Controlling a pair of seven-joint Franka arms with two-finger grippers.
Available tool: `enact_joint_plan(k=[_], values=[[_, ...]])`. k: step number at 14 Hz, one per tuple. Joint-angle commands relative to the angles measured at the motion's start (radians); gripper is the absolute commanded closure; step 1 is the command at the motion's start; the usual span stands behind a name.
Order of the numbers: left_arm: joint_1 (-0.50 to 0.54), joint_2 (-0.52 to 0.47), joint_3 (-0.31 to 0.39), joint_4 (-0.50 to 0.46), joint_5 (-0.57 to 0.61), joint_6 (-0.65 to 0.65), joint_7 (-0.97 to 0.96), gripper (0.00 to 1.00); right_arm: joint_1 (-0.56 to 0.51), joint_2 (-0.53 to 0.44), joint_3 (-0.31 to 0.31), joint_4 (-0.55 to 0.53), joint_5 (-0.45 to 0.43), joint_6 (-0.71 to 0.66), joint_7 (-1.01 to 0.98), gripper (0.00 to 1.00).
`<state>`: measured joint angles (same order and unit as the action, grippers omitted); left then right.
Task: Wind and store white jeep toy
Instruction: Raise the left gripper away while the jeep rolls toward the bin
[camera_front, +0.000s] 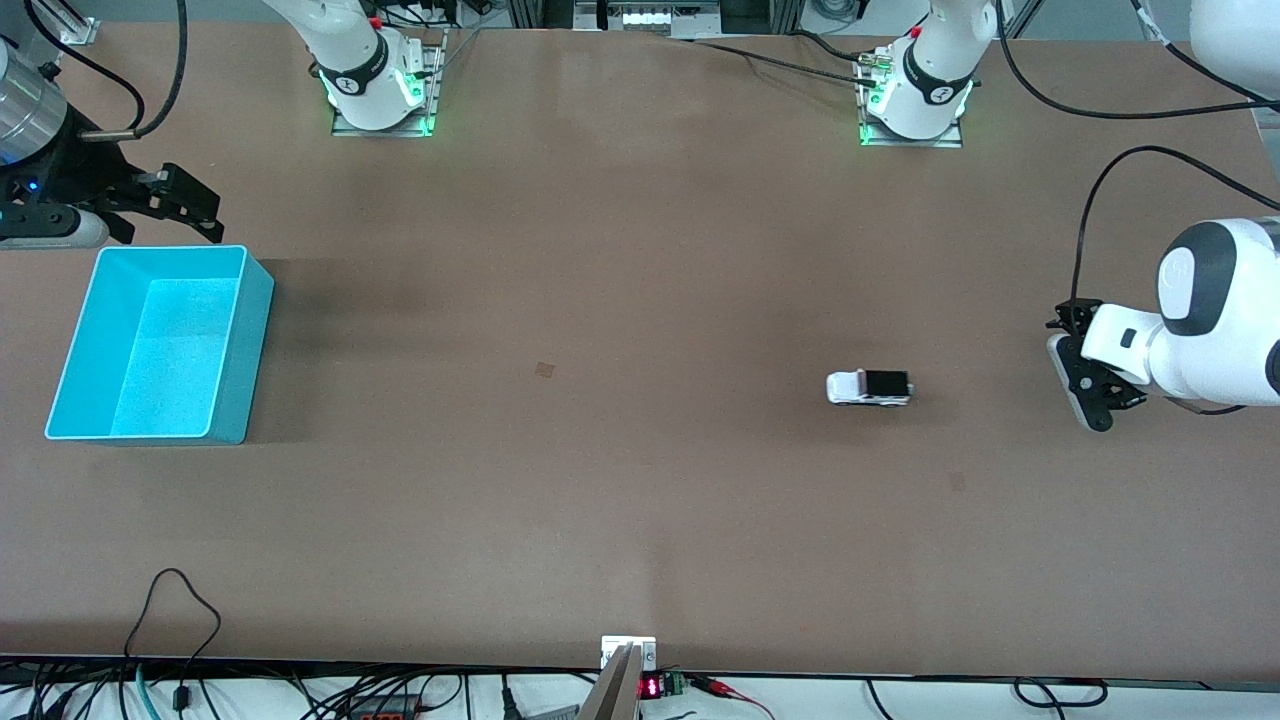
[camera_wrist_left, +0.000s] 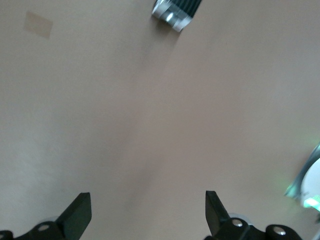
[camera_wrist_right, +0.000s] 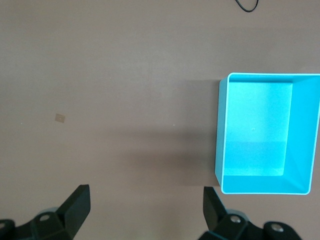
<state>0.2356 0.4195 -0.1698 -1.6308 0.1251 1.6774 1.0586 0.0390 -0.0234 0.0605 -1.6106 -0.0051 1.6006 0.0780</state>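
While both arms wait, nothing is wound or stored yet.
The white jeep toy sits on the desk toward the left arm's end; the left end effector nearby and the right end effector by the turquoise bin both gape wide, so a reach and grasp probably come next.

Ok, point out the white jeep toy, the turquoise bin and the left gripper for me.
white jeep toy (camera_front: 869, 388), front view, on its white body beside the black roof.
turquoise bin (camera_front: 258, 300), front view, on its outer side wall.
left gripper (camera_front: 1093, 385), front view, midway between its open fingertips.
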Motion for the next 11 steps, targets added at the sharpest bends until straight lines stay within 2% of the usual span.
enact_joint_plan(k=[1,4,6,9,11], values=[[0.001,-0.048,-0.045,0.043,0.011,-0.112,-0.202,0.0,0.005,-0.017,-0.004,-0.011,-0.001,-0.008,-0.009,0.0],[-0.001,-0.059,-0.06,0.139,-0.007,-0.247,-0.423,0.0,0.005,-0.017,-0.005,-0.011,-0.001,-0.008,-0.009,0.0],[-0.048,-0.114,-0.047,0.135,-0.015,-0.252,-0.599,0.0,0.005,-0.018,-0.005,-0.011,-0.001,-0.008,-0.01,0.0],[-0.125,-0.226,0.027,0.098,-0.059,-0.197,-0.878,0.0,0.005,-0.018,-0.005,-0.012,-0.001,-0.008,-0.009,0.0],[-0.2,-0.292,0.141,0.054,-0.136,-0.162,-0.977,0.0,0.005,-0.018,-0.005,-0.014,-0.001,-0.008,-0.009,0.0]])
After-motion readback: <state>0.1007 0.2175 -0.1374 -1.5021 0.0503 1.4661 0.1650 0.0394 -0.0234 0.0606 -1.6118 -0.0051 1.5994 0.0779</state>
